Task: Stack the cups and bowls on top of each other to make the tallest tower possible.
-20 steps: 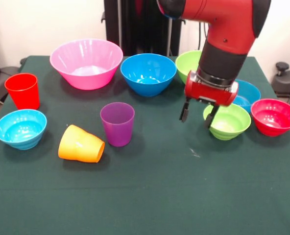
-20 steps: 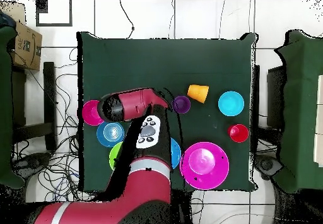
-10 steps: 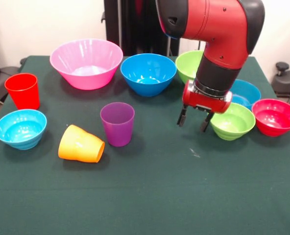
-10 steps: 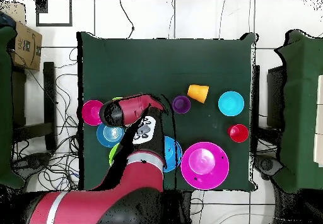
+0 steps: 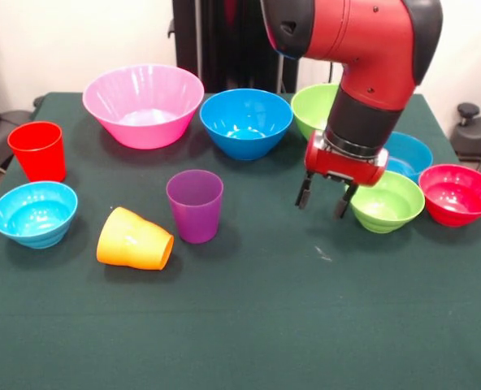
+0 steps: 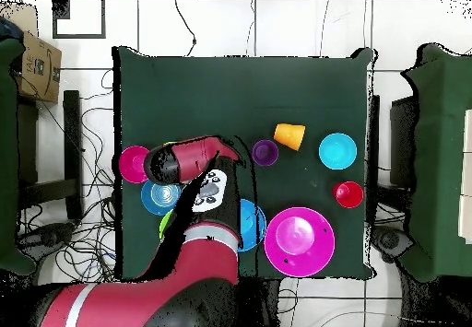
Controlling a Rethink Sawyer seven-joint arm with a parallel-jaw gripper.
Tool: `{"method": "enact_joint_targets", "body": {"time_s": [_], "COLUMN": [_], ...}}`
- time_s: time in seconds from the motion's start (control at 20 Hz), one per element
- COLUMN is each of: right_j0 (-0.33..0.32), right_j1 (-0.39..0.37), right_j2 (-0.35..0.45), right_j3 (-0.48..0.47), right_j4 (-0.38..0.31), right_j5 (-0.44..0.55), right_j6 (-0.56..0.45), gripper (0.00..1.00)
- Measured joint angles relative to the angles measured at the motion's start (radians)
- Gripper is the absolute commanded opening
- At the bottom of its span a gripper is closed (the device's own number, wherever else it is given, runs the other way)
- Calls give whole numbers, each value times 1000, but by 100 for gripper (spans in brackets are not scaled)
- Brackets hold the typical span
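Observation:
My gripper (image 5: 322, 199) is open and empty. It hangs low over the cloth just left of the small lime green bowl (image 5: 384, 201), not touching it. A small red bowl (image 5: 457, 193) stands to that bowl's right. A small blue bowl (image 5: 409, 151) is partly hidden behind my arm. At the back stand the big pink bowl (image 5: 143, 104), the mid-sized blue bowl (image 5: 246, 122) and the mid-sized lime green bowl (image 5: 315, 106). The purple cup (image 5: 195, 205) stands upright and the orange cup (image 5: 135, 240) lies on its side. The red cup (image 5: 37, 150) and the light blue bowl (image 5: 34, 213) are at the left.
Green cloth covers the table (image 5: 249, 325). In the overhead view my arm (image 6: 189, 157) covers the gripper and the small green bowl. The pink bowl (image 6: 298, 240), the orange cup (image 6: 289, 135) and the red bowl (image 6: 134, 163) show there.
My gripper has moved a little left, off the small lime green bowl's rim. The bowl now sits slightly further right. The other cups and bowls have not moved.

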Motion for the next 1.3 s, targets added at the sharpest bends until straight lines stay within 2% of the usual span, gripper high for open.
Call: {"method": "enact_joint_targets", "body": {"time_s": [0.9,1.3], "right_j0": [-4,1], "right_j1": [-187,-204], "right_j2": [0,0], "right_j3": [4,4], "right_j4": [21,35], "right_j5": [25,26], "right_j6": [0,0], "gripper": [100,100]}}
